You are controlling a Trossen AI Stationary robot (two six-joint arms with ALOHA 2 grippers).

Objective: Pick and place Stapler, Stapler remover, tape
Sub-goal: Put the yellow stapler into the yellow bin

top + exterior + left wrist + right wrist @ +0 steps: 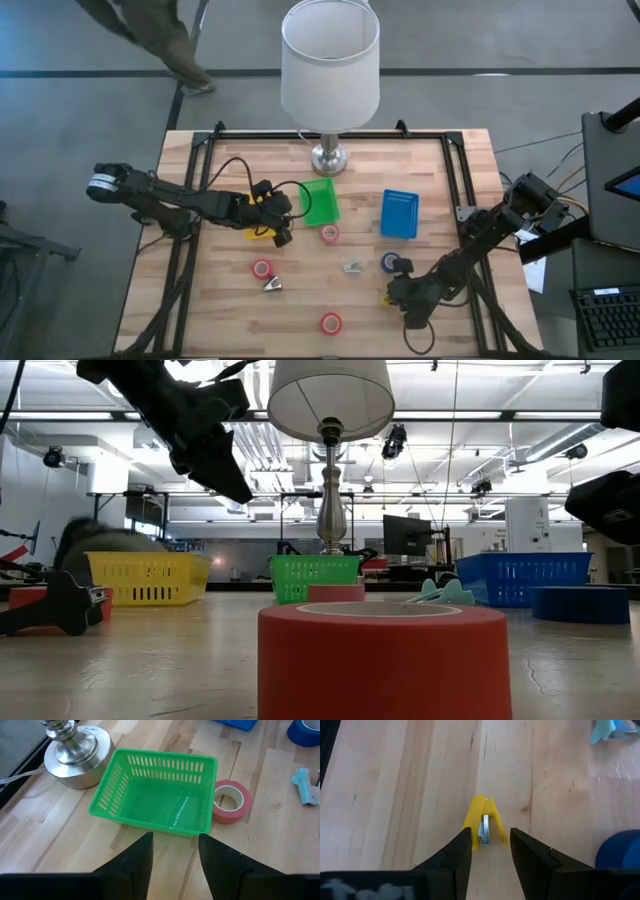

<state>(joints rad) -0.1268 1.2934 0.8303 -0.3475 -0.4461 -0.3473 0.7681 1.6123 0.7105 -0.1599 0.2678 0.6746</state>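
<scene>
Tape rolls are spread over the desk (220, 320): one red roll (330, 234) lies just beside the green tray (320, 201), another (262, 268) sits left of centre with a dark stapler remover (272, 285) next to it, a third (331, 323) lies near the front edge, and the blue roll (390, 262) rests below the blue tray (400, 214). A pale teal remover (353, 266) is seen between the red and blue rolls. The left tool (175, 852) is held above the desk before the green tray (160, 792), fingers parted and empty. The right tool (490, 847) is lowered near the desk front, fingers parted on either side of a small yellow stapler (483, 822) remover, not clenched on it. A lamp (330, 60) stands at the back.
</scene>
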